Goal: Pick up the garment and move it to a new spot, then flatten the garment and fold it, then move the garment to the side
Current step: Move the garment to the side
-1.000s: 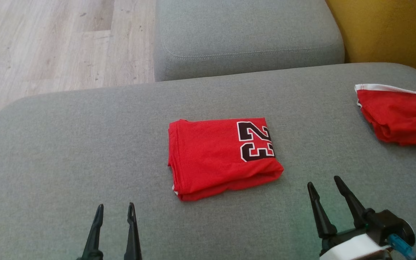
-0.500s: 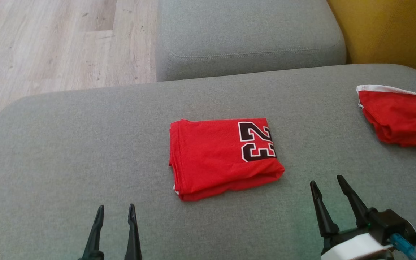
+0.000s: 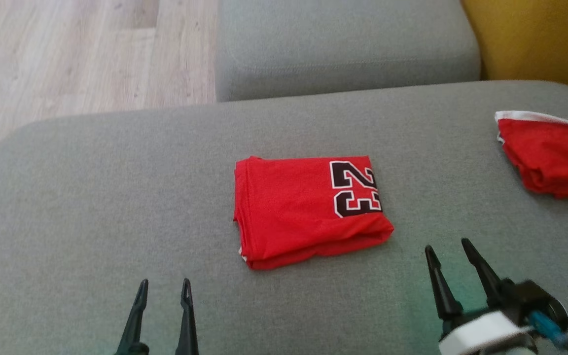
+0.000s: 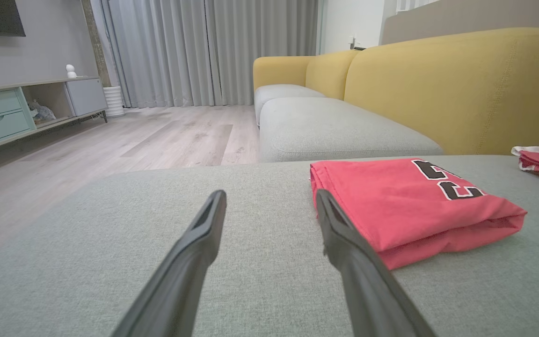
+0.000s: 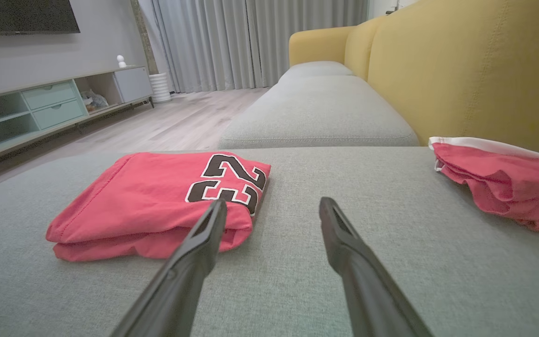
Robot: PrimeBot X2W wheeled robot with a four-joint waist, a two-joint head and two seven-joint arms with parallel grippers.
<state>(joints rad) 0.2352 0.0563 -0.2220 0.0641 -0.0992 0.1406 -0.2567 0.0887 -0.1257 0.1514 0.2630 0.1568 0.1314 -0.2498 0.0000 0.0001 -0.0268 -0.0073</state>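
Note:
A red garment (image 3: 308, 209) with a black number 23 lies folded into a neat rectangle in the middle of the grey sofa seat (image 3: 91, 207). It also shows in the left wrist view (image 4: 405, 206) and the right wrist view (image 5: 157, 201). My left gripper (image 3: 163, 285) hovers open over the seat, below and left of the garment, holding nothing. My right gripper (image 3: 447, 246) is open too, below and right of the garment, clear of it.
A second red garment with white trim (image 3: 550, 153) lies bunched at the seat's right edge. Another grey cushion (image 3: 343, 44) sits behind, with the yellow backrest (image 3: 535, 39) to the right and wooden floor (image 3: 67, 54) to the left.
The camera has shifted slightly, so the whole scene slid a little right and up. Both grippers stay open and the folded garment lies where it was.

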